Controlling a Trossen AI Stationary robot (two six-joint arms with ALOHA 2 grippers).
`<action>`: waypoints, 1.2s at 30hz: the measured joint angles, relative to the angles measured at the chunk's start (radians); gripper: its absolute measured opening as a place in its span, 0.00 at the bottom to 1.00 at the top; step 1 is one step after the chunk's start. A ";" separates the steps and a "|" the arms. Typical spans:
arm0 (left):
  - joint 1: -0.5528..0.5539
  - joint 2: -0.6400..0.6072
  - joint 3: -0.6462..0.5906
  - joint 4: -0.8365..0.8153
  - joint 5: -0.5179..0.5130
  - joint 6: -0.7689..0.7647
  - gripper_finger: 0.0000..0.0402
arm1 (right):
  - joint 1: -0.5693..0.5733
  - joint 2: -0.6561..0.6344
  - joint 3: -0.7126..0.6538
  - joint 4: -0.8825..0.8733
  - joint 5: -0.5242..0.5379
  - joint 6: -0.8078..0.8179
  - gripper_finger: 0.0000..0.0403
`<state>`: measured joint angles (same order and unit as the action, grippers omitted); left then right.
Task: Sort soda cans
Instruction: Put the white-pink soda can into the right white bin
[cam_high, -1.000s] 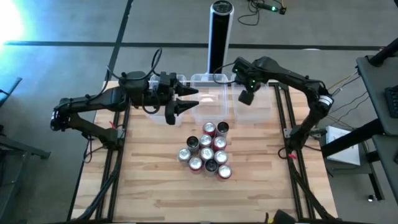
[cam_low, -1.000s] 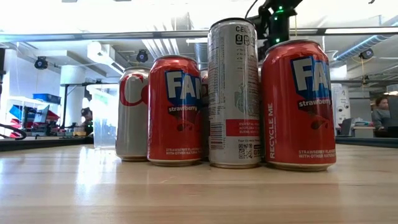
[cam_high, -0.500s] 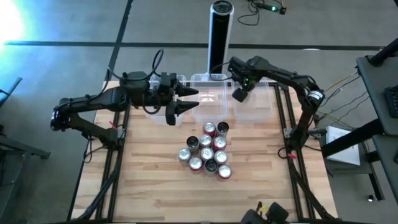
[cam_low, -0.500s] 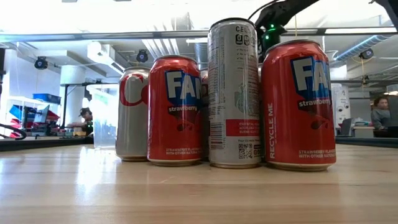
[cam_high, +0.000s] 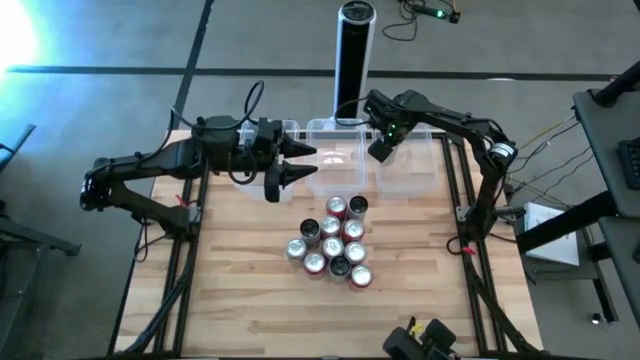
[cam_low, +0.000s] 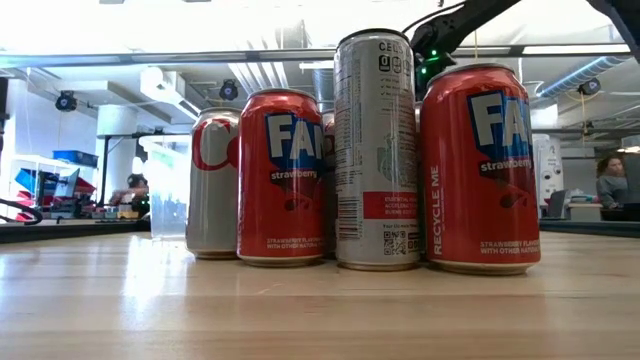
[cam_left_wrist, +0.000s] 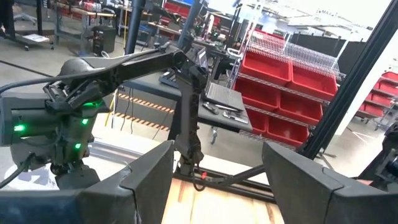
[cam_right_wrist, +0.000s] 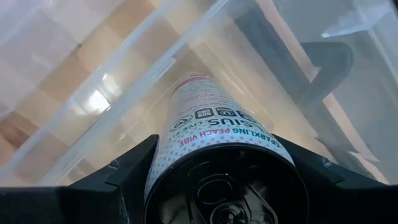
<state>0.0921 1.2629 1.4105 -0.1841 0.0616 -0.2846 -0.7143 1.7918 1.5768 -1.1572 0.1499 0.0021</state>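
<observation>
Soda cans (cam_high: 334, 243), red, silver and black cylinders with shiny tops, stand clustered upright at mid-table on the pale wooden tabletop (cam_high: 240, 300). We observe the right gripper (cam_high: 379, 148) clamped on one slim white can (cam_right_wrist: 214, 140) above the clear plastic bins (cam_high: 405, 175). We note the left gripper (cam_high: 292, 163) near the bins, fingers apart and empty.

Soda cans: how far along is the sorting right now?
Early. No sorted can shows in the clear bins. In hand: the right gripper holds a slim can over the bins. The left gripper hangs open and empty near the bins. Left: about ten cans clustered mid-table.
</observation>
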 joint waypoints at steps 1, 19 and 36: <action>0.000 -0.002 0.000 0.000 0.000 -0.001 0.57 | 0.000 0.002 0.000 0.008 -0.001 -0.001 0.65; 0.000 -0.008 0.000 0.010 0.001 0.013 0.57 | 0.008 -0.077 0.000 0.029 0.009 -0.001 0.85; 0.003 -0.055 0.001 -0.053 -0.068 0.014 0.57 | 0.472 -0.466 -0.062 0.025 -0.105 0.148 0.89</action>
<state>0.0948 1.2082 1.4117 -0.2375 -0.0068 -0.2708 -0.2421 1.3258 1.5153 -1.1319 0.0449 0.1497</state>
